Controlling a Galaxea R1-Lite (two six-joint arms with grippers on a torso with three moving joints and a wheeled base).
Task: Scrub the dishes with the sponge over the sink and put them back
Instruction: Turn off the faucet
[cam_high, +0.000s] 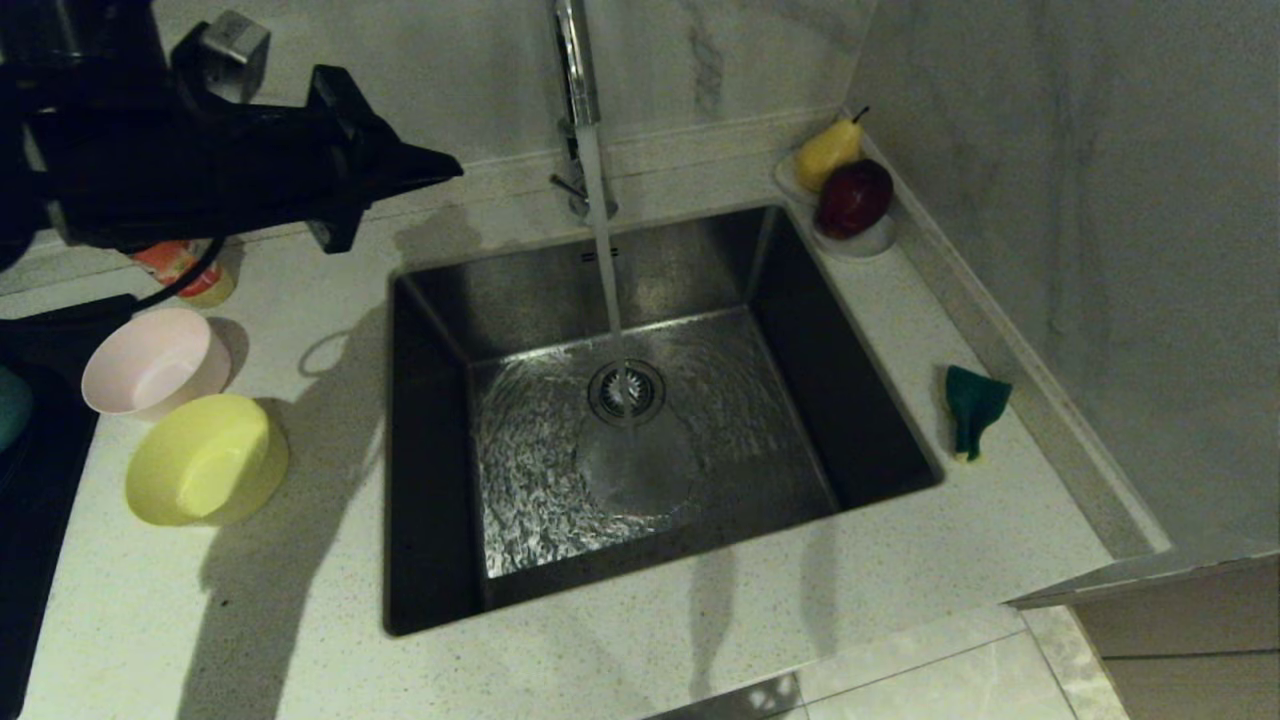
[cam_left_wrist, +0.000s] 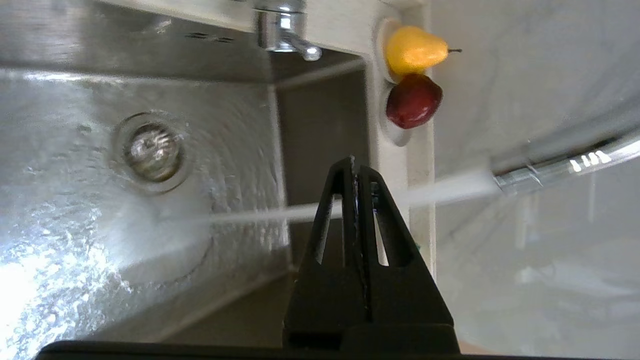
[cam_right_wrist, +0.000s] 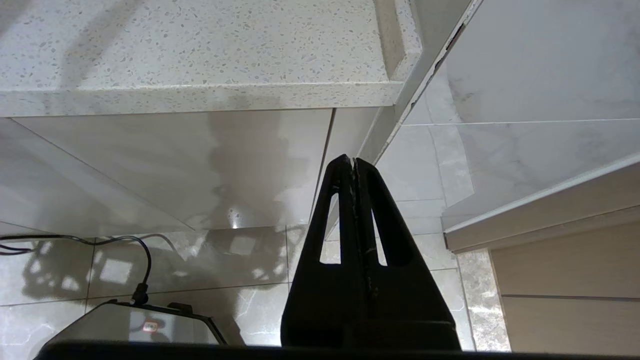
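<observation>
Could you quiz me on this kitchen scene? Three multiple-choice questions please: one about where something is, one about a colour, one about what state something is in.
1. Where does the sponge lie?
A. In the sink
B. On the counter right of the sink
C. Inside the yellow bowl

2. What colour is the bowl beside the yellow bowl?
A. Pale pink
B. Black
C. Orange

3. How is the left claw?
A. Gripping a bowl
B. Wide open
C. Shut, empty

Answers: 1 B, it rests between the sink and the wall. 2 A, the pink bowl sits just behind it. 3 C, its fingers meet with nothing between them.
</observation>
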